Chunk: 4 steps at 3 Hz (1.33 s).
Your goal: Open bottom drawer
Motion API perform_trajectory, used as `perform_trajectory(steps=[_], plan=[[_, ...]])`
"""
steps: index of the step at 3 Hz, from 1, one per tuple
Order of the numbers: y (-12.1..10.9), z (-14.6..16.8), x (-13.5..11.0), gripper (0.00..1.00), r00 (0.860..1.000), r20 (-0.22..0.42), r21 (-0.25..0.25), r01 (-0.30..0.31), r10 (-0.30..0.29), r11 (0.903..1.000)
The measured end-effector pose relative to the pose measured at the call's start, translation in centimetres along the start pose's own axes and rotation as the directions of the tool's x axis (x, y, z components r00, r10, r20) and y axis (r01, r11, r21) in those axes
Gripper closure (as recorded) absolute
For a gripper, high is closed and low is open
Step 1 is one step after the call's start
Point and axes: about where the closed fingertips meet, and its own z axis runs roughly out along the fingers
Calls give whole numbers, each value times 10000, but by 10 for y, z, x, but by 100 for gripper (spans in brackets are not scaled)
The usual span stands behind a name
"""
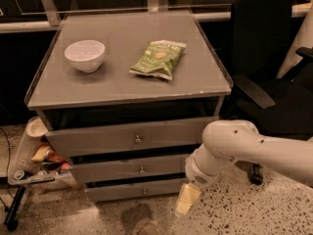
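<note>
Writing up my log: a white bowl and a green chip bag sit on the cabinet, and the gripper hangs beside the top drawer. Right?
No. The camera view shows the gripper low, beside the bottom drawer; bowl and bag are correct.

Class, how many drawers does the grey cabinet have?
3: the top drawer, the middle drawer beneath it, and the bottom drawer lowest. The claw hangs by the bottom drawer's right end.

cabinet top: white bowl, green chip bag | claw: above floor
</note>
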Motion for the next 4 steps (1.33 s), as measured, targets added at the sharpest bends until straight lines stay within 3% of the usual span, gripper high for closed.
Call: perform_trajectory(steps=[1, 2, 3, 4], plan=[[0, 0, 0, 0, 10000, 0, -1, 0, 0, 10000], [5, 33, 4, 0, 9995, 293, -467, -110, 124, 9988], [-10, 88, 7, 0, 9906, 1281, -811, -379, 481, 9960], [-34, 147, 9, 0, 9720, 2160, -1092, -699, 923, 9916]])
